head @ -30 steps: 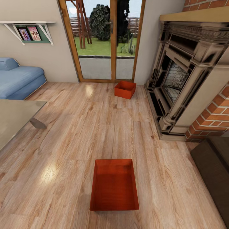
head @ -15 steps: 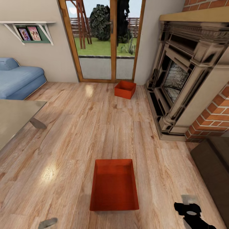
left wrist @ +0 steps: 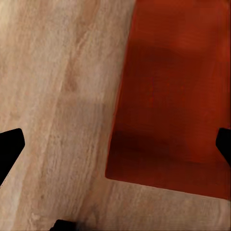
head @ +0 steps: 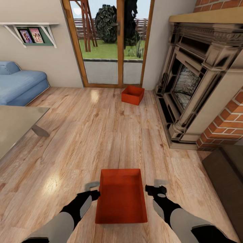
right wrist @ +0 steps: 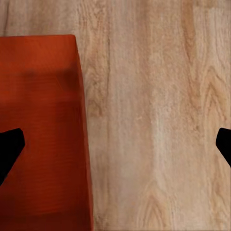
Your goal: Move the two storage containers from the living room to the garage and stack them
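While both storage containers are sitting on the light wood plank floor [head: 67, 135] of the living room, the first pickup is being set up, by the look of it. The near container [head: 121, 197] is being flanked by both arms: the left gripper [head: 91, 189] is being held just beside its left wall and the right gripper [head: 158, 187] just beside its right wall, neither touching it as far as can be told. In both wrist views the fingers are being shown wide apart at the picture edges, with the orange-red bin between the left gripper's fingers [left wrist: 10, 147]. The far container [head: 132, 95] is lying well apart, near the glass doors [head: 108, 44] and beside the fireplace [head: 199, 81] (it is judged to be a later job). What is being called for next is probably a lowering of both grippers onto the near container's side walls, then an even two-sided hold before lifting; the thin walls are likely being treated as the grasp points.
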### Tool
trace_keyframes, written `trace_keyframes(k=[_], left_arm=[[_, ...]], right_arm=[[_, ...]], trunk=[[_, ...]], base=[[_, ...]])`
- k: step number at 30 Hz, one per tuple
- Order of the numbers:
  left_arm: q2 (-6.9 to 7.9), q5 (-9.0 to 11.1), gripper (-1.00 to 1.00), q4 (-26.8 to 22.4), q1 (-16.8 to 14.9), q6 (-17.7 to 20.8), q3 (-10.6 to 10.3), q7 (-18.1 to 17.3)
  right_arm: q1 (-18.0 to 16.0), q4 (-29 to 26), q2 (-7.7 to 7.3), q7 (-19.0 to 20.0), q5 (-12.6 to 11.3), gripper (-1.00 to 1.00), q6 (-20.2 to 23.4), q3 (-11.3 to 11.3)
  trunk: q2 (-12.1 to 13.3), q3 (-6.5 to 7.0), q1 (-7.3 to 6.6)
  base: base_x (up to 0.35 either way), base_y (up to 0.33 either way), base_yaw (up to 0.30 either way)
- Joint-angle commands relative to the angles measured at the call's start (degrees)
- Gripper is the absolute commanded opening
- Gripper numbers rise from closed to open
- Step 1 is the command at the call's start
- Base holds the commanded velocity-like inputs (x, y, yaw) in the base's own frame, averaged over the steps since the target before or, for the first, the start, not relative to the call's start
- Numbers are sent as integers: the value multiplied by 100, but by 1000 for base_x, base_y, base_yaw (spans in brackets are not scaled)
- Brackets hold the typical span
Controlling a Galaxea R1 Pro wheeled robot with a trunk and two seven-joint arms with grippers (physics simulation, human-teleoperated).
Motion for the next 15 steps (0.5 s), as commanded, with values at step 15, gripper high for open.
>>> trace_keyframes(k=[15], left_arm=[[-253, -799, 100, -72, -33, -287, 43, 25]], right_arm=[[-15, 129, 149, 413, -42, 100, -102, 66]], trunk=[[-2, -4, 0]], base=[[0, 0, 0]])
